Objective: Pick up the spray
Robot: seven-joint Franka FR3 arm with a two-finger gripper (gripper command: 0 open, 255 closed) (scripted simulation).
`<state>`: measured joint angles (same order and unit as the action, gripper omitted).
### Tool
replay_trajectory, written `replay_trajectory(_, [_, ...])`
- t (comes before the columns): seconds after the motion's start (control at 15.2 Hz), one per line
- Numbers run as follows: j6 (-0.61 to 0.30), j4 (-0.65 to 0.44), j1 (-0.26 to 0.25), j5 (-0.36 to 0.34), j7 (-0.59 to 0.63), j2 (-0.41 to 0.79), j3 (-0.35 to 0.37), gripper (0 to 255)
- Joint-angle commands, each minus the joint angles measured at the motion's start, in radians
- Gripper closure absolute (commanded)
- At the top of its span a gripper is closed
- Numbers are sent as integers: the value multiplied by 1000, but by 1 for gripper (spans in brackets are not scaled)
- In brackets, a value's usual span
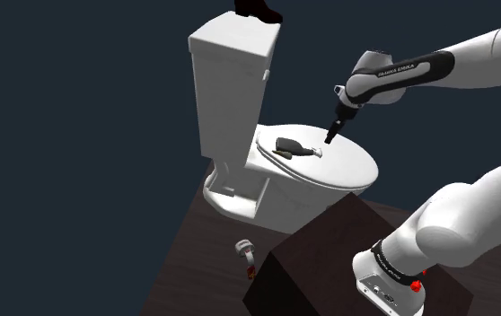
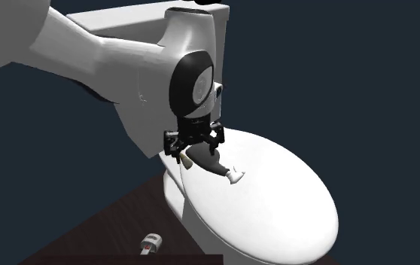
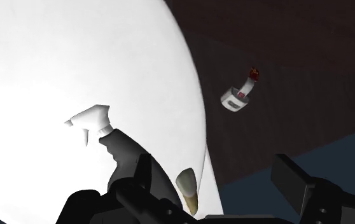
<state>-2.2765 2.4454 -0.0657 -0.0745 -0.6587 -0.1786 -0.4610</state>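
Shoulder view: one toilet [image 1: 226,90], lid [image 1: 347,166] shut. One spray [image 1: 292,147] lies flat on lid, hand [image 1: 332,136] over lid close beside it. Dark object [image 1: 258,11] on toilet tank.
Second exterior view: one small white gadget [image 2: 150,243] on dark plank floor [image 2: 88,233] by toilet base.
Wrist view: fingers [image 3: 294,181] spread wide, gripping nothing. Spray near one finger.
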Motion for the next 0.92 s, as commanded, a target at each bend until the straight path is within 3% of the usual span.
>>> replay_trajectory(0.0, [-56, -24, -13, 52, -85, 88, -24, 0])
replay_trajectory(0.33, [-142, -136, -6, 234, -317, 324, -30, 0])
replay_trajectory(0.59, [-174, -252, 48, 363, -477, 503, 22, 0])
replay_trajectory(0.86, [-187, -388, 116, 441, -593, 668, 90, 0])
